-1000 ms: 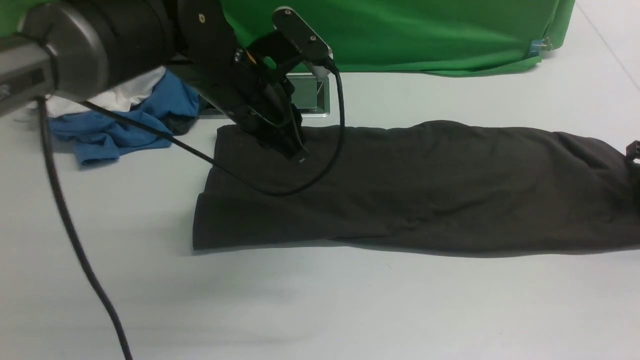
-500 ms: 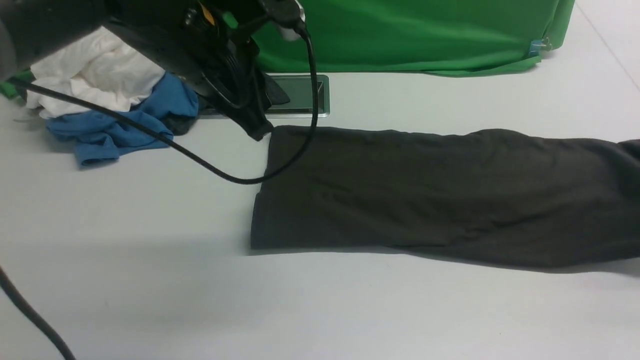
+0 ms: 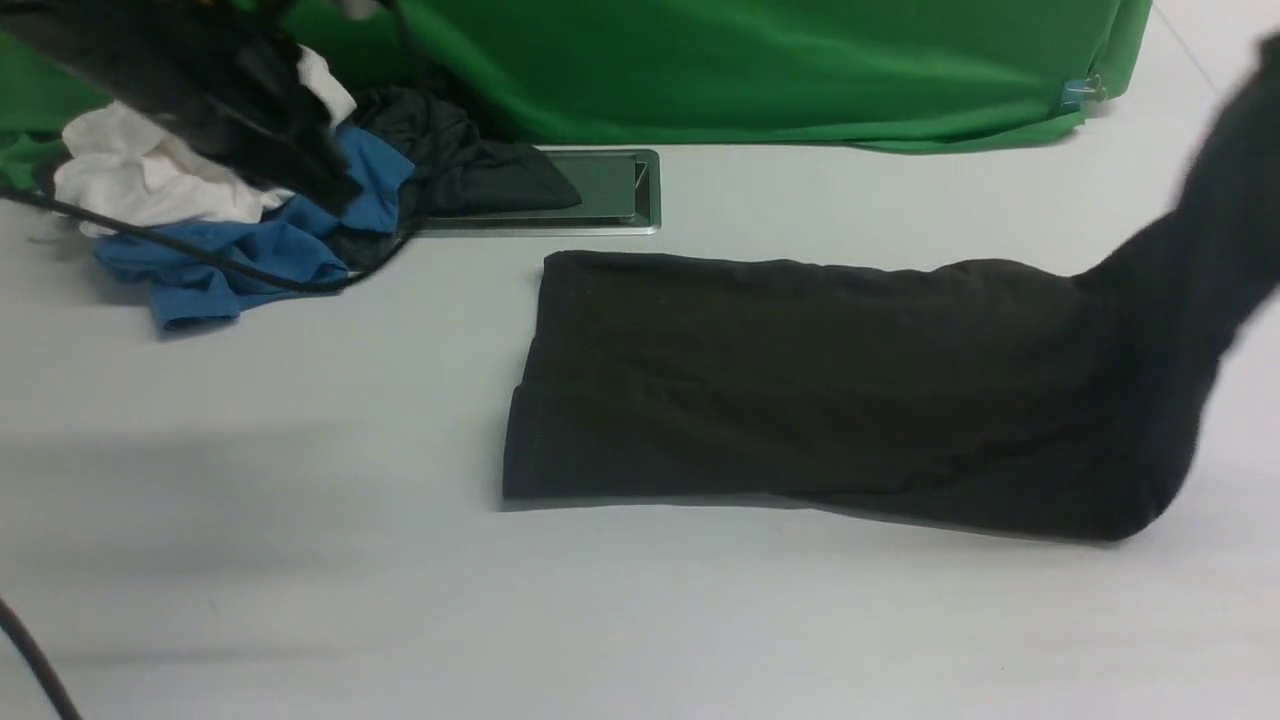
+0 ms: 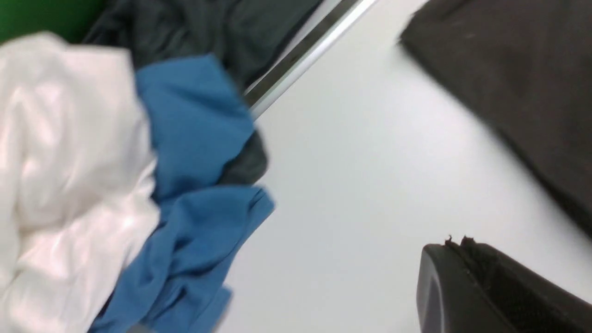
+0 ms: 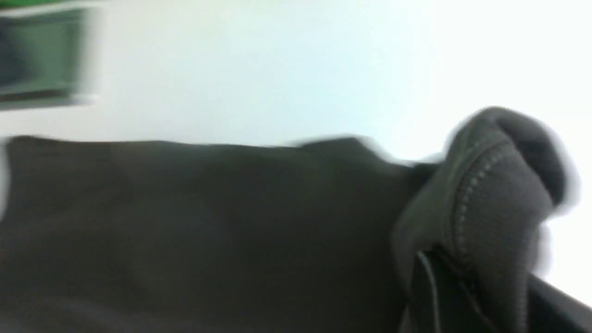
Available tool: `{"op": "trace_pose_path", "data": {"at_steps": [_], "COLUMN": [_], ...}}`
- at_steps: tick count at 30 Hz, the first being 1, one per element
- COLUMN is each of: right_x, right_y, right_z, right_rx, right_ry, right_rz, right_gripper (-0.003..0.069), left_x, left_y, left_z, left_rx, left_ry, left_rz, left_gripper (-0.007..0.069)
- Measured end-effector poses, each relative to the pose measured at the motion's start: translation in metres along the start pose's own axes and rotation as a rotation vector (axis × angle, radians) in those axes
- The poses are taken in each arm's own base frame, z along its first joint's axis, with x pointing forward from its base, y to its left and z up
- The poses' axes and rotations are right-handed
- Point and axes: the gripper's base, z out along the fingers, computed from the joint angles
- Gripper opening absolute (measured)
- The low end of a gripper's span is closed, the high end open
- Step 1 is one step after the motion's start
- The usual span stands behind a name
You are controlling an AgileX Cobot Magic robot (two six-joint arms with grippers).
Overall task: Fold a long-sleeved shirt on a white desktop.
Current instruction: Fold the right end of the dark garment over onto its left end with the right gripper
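Note:
The long-sleeved shirt (image 3: 800, 380) lies on the white desktop (image 3: 400, 600) as a long dark strip, its left end flat and square. Its right end rises off the surface toward the upper right edge of the front view. In the right wrist view my right gripper (image 5: 481, 282) is shut on a bunched, stitched edge of the shirt (image 5: 208, 222). My left gripper (image 3: 330, 188) is a dark blur over the clothes pile at the back left. In the left wrist view this gripper (image 4: 455, 245) is shut and holds nothing, well clear of the shirt (image 4: 518, 92).
A pile of white (image 3: 150, 180), blue (image 3: 230, 260) and dark (image 3: 450, 150) garments lies at the back left, beside the silver cable hatch (image 3: 610, 190). A green backdrop (image 3: 800, 70) hangs behind. My left arm's cable (image 3: 150, 240) trails over the pile.
My left gripper came off the shirt's left end and swung back left over the clothes pile. The shirt slid right, and its right end has been lifted off the desktop.

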Motion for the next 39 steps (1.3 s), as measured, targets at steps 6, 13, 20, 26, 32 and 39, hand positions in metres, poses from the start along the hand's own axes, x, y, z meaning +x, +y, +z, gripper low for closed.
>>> {"op": "trace_pose_path", "data": {"at_steps": [6,13,20,26,32,39], "right_x": [-0.010,-0.022,-0.014,-0.001,0.021,0.034], "right_y": [0.062,0.134,0.197,0.232,0.250,0.251], "right_z": [0.013,0.040,0.083,0.117,0.168,0.196], "right_rx": [-0.260,-0.424,-0.540,-0.594,-0.601,-0.566], "right_ry": [-0.041,-0.004,0.112,0.202,0.312,0.390], "right_rz": [-0.071,-0.217,-0.331,-0.359,-0.330,-0.207], "right_gripper": [0.0106,0.0106,0.0106,0.0106,0.0106,0.0343], "left_x": [0.006,0.003,0.002,0.000,-0.002,-0.005], "left_y": [0.008,0.005,0.005,0.004,0.003,0.001], "left_z": [-0.001,-0.001,-0.001,-0.001,-0.001,-0.002], "left_rx": [0.001,0.034,0.033,0.043,0.055,0.081], "left_ry": [-0.007,-0.038,-0.049,-0.066,-0.087,-0.116], "left_rz": [-0.040,-0.044,-0.028,-0.037,-0.055,-0.079], "left_gripper": [0.0017,0.0017,0.0017,0.0017,0.0017,0.0017]}}
